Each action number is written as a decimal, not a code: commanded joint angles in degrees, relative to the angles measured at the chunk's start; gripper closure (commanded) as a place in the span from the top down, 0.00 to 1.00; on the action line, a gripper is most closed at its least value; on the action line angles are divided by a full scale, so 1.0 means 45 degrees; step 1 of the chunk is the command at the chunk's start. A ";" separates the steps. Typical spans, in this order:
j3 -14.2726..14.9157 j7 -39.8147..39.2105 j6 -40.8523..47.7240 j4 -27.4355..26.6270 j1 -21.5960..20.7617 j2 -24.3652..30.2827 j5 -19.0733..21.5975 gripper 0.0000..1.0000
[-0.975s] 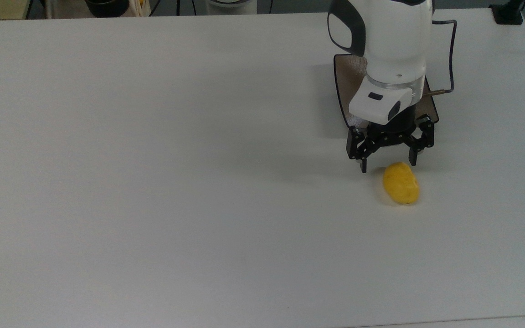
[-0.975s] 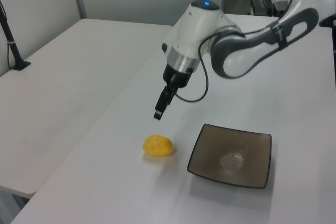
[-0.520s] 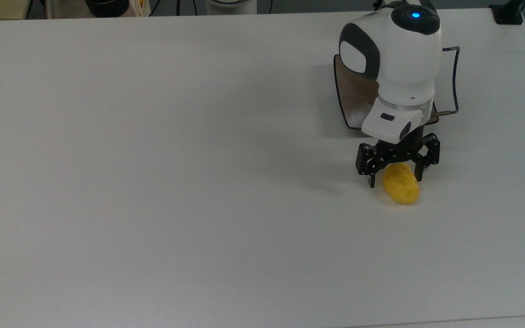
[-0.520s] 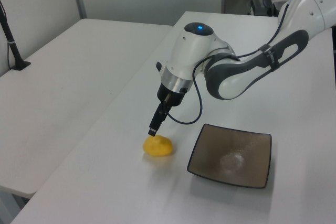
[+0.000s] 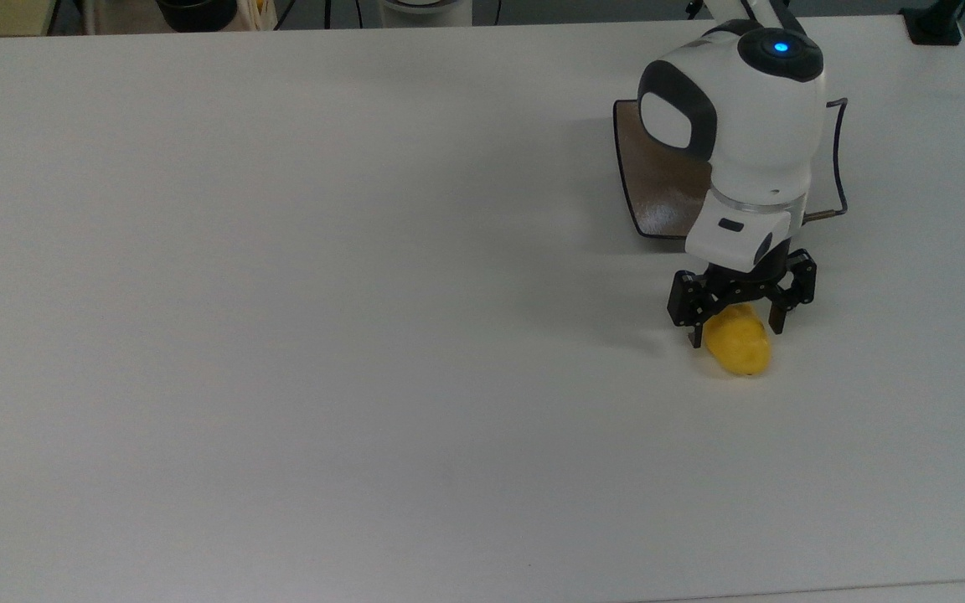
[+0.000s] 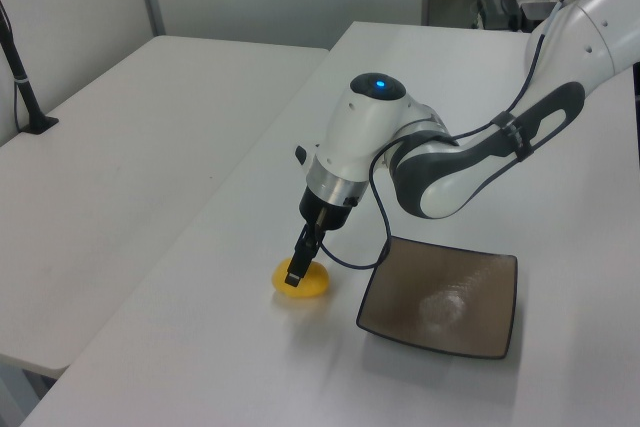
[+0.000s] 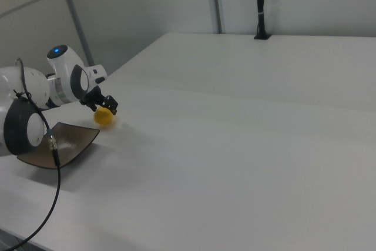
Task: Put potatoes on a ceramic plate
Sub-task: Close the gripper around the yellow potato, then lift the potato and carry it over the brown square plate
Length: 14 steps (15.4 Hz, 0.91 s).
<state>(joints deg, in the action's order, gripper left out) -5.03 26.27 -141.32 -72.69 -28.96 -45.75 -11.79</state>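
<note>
The white counter [image 5: 323, 335] carries everything, and its near edge runs out of the top view at the bottom. The Panda arm [image 6: 470, 147] reaches in from the far right corner of the counter in the left view; in the top view its white wrist housing stands over the plate and hides about half of it, while in the right view the arm is cut off at the right view's left edge.

The ceramic plate [image 6: 440, 297], square, brown and glossy with a thin dark rim, sits near the counter's right edge as the top view shows it. The left view shows it whole and bare inside, with a pale glint at its middle; the top view shows just its left part [image 5: 650, 184].

The jaws [image 5: 738, 322] are open, spread a little wider than the potato, one finger on either side of its far end. Whether the fingers touch it cannot be told. In the left view the fingers line up, so the gap between them is hidden there, and the near finger covers part of the potato.

The potato [image 5: 740, 345], small, yellow and oval, lies on the counter just beside the plate's near edge, apart from it. In the right view it shows as a small yellow spot [image 7: 104, 117] below the jaws.
</note>
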 commanded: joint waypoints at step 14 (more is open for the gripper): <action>-0.0247 0.0646 -0.0607 -0.1458 0.0360 0.1705 -0.0856 0.29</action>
<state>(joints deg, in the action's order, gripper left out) -5.13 27.74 -143.59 -72.34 -28.65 -45.10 -14.94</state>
